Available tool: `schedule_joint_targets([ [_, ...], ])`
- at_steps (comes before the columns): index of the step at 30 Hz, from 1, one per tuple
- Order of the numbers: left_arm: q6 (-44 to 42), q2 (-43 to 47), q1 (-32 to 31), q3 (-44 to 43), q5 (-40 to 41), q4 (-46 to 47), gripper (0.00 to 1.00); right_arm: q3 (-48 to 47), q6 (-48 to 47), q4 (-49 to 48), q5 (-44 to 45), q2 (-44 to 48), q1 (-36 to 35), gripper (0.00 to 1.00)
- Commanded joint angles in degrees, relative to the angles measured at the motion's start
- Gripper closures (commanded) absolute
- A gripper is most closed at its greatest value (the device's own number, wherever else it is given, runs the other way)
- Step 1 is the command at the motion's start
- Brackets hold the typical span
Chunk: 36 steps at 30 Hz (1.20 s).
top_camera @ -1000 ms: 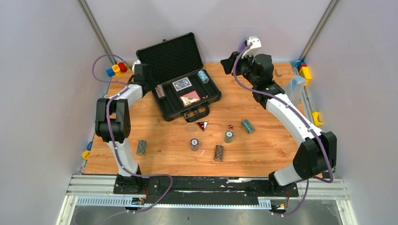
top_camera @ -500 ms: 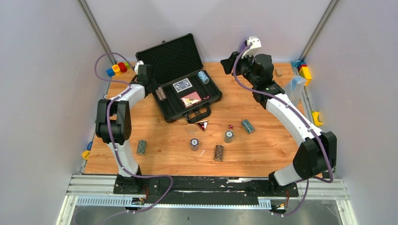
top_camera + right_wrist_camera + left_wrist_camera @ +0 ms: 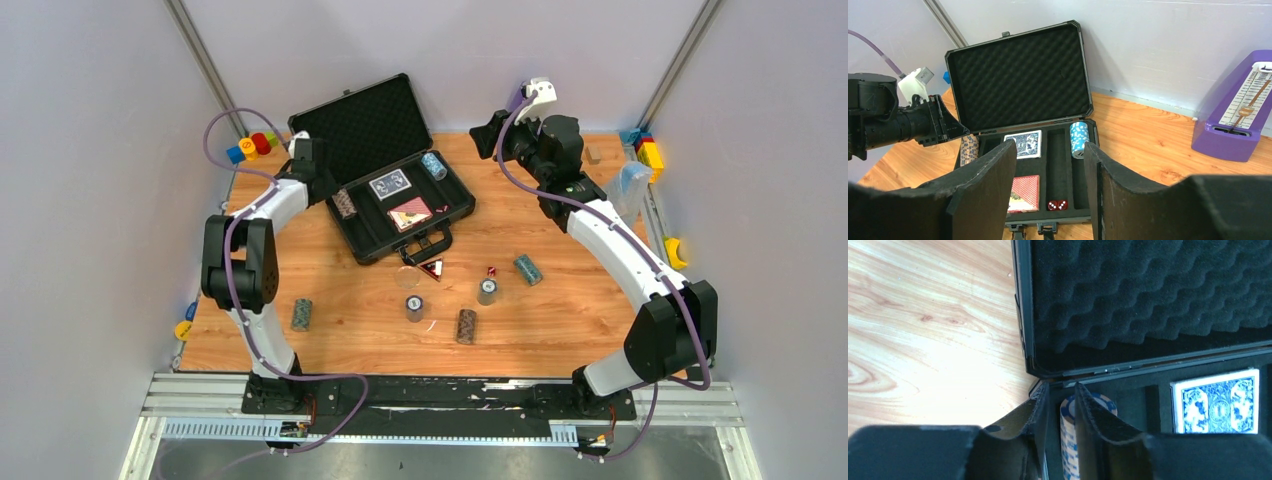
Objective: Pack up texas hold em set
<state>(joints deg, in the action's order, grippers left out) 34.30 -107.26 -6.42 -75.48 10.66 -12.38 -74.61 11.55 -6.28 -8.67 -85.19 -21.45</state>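
Note:
The black case (image 3: 455,207) lies open at the back centre, its lid up. It holds a blue deck (image 3: 1023,144), a red deck (image 3: 1024,194), a light-blue chip stack (image 3: 1078,139) and two red dice (image 3: 1058,205). My left gripper (image 3: 333,190) (image 3: 1060,390) hovers at the case's left end, its jaws a narrow gap apart and holding nothing. They sit just over a tan-and-blue chip stack (image 3: 1070,440) (image 3: 344,203) lying in the leftmost slot. My right gripper (image 3: 487,135) (image 3: 1049,144) is open and empty, raised to the right of the case. Several chip stacks (image 3: 465,326), a triangular button (image 3: 431,267) and a red die (image 3: 491,271) lie on the table.
Loose stacks lie near the front left (image 3: 302,313), the middle (image 3: 414,307) and the right (image 3: 527,269). A purple metronome stands at the back right. Toy blocks sit at the back left (image 3: 252,146) and along the right edge (image 3: 650,152).
My left gripper has edged right and toward the front. The tan-and-blue stack and the case have shifted slightly the same way. The right arm has not moved.

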Motion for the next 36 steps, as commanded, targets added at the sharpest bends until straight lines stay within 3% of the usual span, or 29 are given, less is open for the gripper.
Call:
schedule_joint_targets([
  [1,-5.25,6.33,-1.67,-1.1,-1.42,-3.79,0.53,-0.63,0.52,-1.71,-0.74,1.23,-0.07,0.46],
  [5,-4.45,9.74,-1.76,1.06,-1.88,-3.98,0.25,-0.55,0.45,-1.63,-0.57,1.35,0.0,0.46],
  [9,-1.57,10.77,-2.27,2.91,-4.63,-4.96,0.15,-0.62,0.66,-1.63,-0.99,1.25,-0.04,0.46],
  [13,0.45,9.27,-4.07,3.72,-6.29,-4.64,0.25,-0.7,1.05,-1.63,-1.57,0.92,-0.13,0.46],
  [29,1.41,2.86,-4.66,1.34,1.82,-7.69,0.4,-0.27,0.51,-1.19,-0.79,1.58,-0.06,0.46],
  [32,0.97,3.35,-4.66,1.32,3.28,-7.68,0.51,-0.27,0.49,-1.19,-0.8,1.6,-0.06,0.46],
  [35,0.26,3.93,-4.66,0.63,3.98,-8.28,0.73,-0.22,0.41,-1.1,-0.81,1.69,-0.05,0.46],
  [36,0.11,4.53,-4.66,0.37,3.91,-8.69,0.75,-0.27,0.4,-1.1,-0.71,1.74,-0.08,0.46],
])
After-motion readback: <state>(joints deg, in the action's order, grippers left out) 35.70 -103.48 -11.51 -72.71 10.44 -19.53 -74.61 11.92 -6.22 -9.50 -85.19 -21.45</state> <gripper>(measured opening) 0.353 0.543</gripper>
